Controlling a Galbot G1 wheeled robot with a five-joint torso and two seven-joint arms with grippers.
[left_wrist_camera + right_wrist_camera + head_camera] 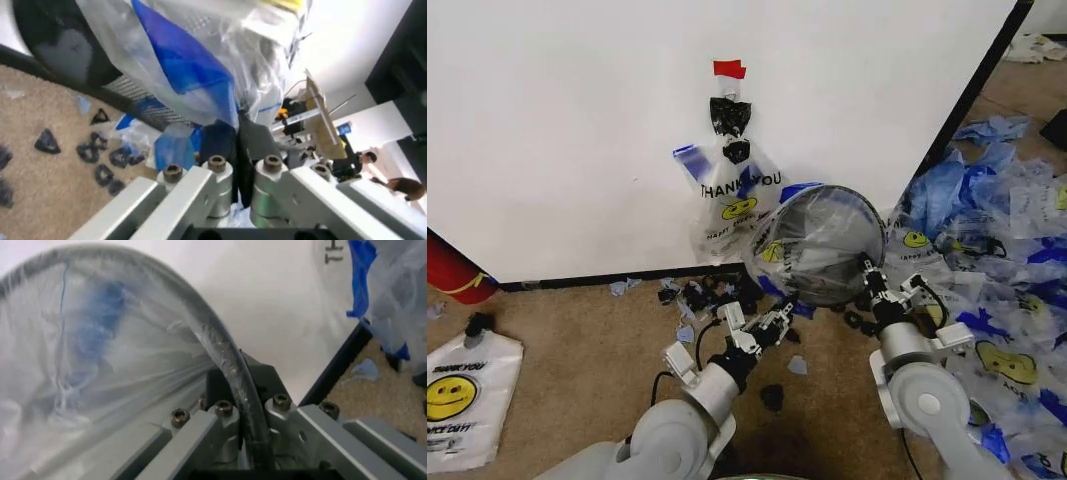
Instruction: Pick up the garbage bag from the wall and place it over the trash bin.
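Note:
The trash bin (867, 215) is a black wire-mesh basket, tipped so its mouth faces me, low against the wall. A see-through garbage bag (817, 245) with a yellow smiley is stretched over its mouth. My right gripper (870, 280) is shut on the bin's rim (220, 347) at the lower right, with bag film over the rim. My left gripper (772, 322) is at the bin's lower left, shut on a blue-and-clear fold of the bag (193, 85) next to the mesh (133, 95). A similar THANK YOU bag (732, 200) hangs on the wall.
Red tape (729, 68) and a black clip hold the hanging bag. Black scraps (697, 295) litter the carpet below it. A red cylinder (452, 270) and a flat white smiley bag (462, 395) lie at the left. Heaped blue-and-clear bags (997, 230) fill the right.

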